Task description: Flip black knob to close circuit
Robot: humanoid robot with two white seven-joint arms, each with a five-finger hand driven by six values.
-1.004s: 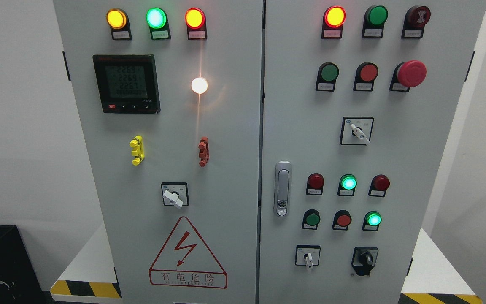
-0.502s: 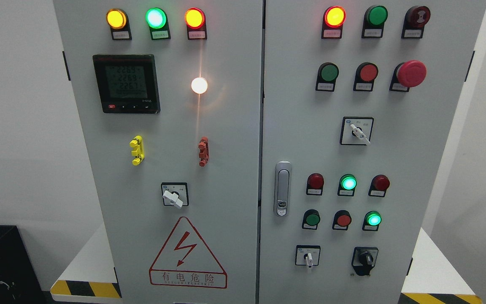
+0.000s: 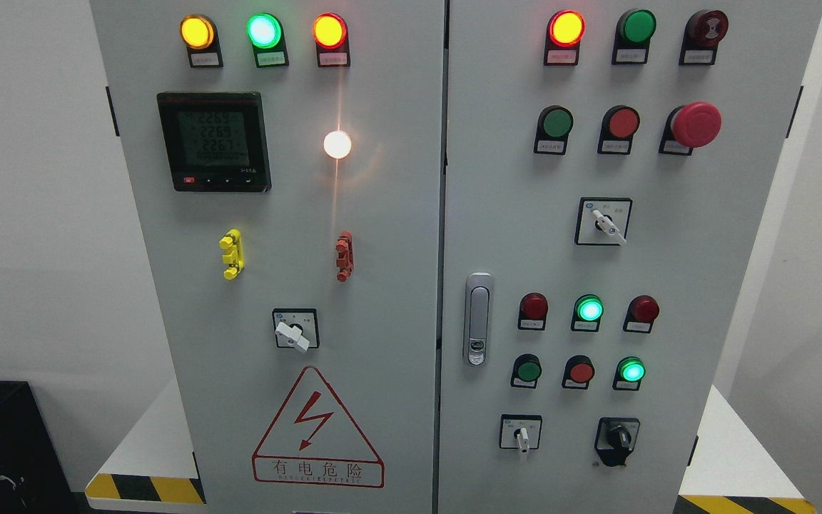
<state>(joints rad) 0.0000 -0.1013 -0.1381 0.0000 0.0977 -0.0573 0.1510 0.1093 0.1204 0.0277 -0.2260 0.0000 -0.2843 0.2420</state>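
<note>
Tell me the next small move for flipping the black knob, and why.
Probably bring a robot hand into view and reach toward the black knob at the lower right of the right cabinet door. Neither hand shows yet, and nothing touches the knob, so an approach has to come before any grasp or turn.

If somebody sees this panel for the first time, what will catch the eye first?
Probably the glaring white lamp in the middle of the left door, then the big red mushroom button at the upper right. The black knob, low on the right door, is easy to miss.
</note>
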